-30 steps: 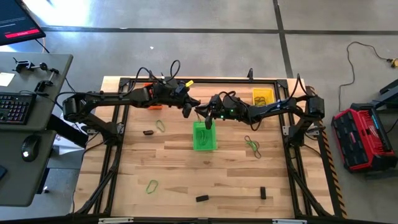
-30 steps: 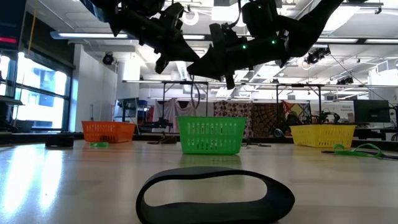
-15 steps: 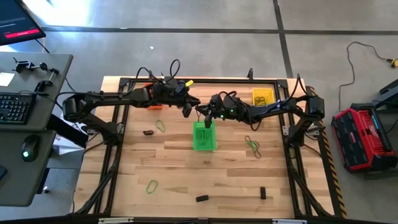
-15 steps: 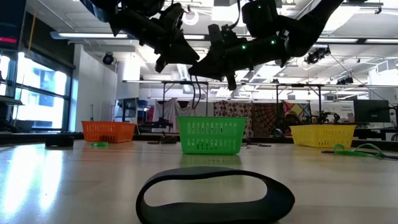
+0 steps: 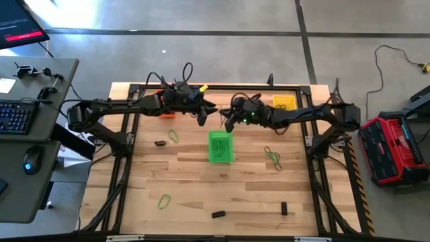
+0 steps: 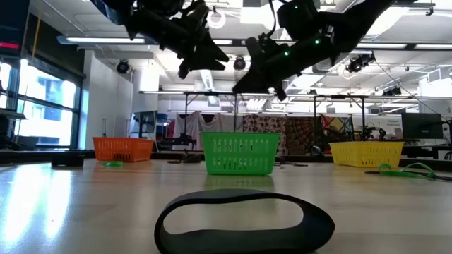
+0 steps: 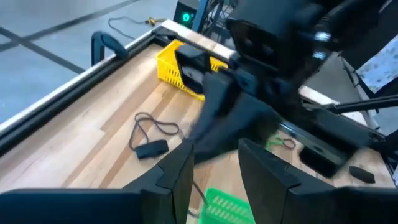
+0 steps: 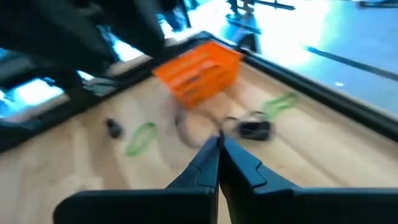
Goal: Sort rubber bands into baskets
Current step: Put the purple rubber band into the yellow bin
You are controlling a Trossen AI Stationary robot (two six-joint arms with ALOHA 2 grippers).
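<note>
Your right gripper (image 8: 219, 149) has its fingers pressed together with a thin dark band held between them; it hangs in the air just behind the green basket (image 5: 220, 146), not touching it. Your left gripper (image 7: 214, 165) is beside it, tip near tip above the table's far middle, with a clear gap between its fingers and no band seen in them. Moving outward, the orange basket (image 6: 123, 149) sits at the far left and the yellow basket (image 5: 283, 104) at the far right. By my judgement the sort is far from finished: green bands (image 5: 164, 200) lie loose on the near left and beside the orange basket, another green one (image 5: 273, 158) right of the green basket, and dark bundles (image 5: 218, 214) remain along the near edge. The green basket already holds a green band, and the yellow basket a dark one.
</note>
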